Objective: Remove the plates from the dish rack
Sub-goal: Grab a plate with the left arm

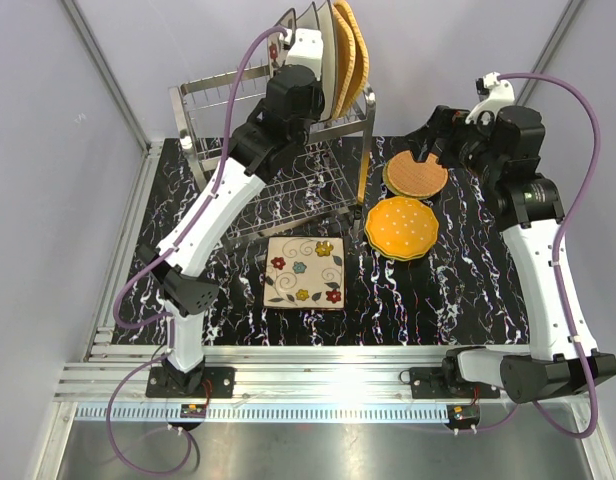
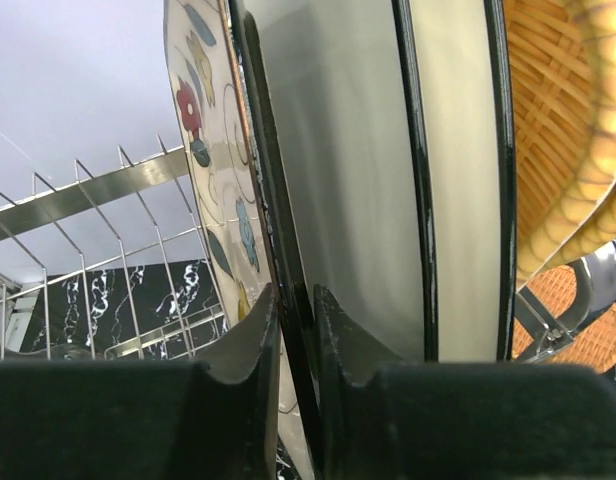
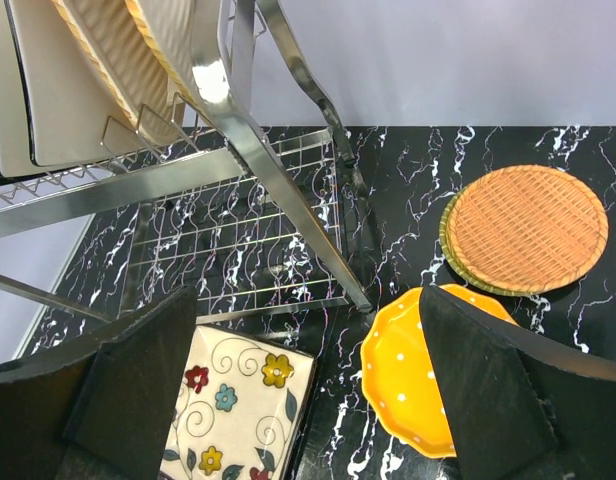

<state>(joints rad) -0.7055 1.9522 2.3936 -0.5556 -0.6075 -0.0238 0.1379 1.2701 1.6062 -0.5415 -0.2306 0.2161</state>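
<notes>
Top cam high, near side, looking down; L wrist v. close on plates (image 2: 338, 180); R wrist shares dish rack (image 3: 278, 170), upper left.

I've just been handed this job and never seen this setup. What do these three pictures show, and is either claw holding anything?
Two robot arms stand at the near edge of a black table. The wide picture looks down from above and behind them; the other two come from a camera on each wrist. A dish rack stands at the back, with plates upright on top. On the table lie a flowered square plate, an orange dotted plate and a round woven plate on a green one. The left gripper is up at the rack, its fingers either side of a plate's edge; they are clamped on it. The right gripper hangs open over the table, holding nothing.
</notes>
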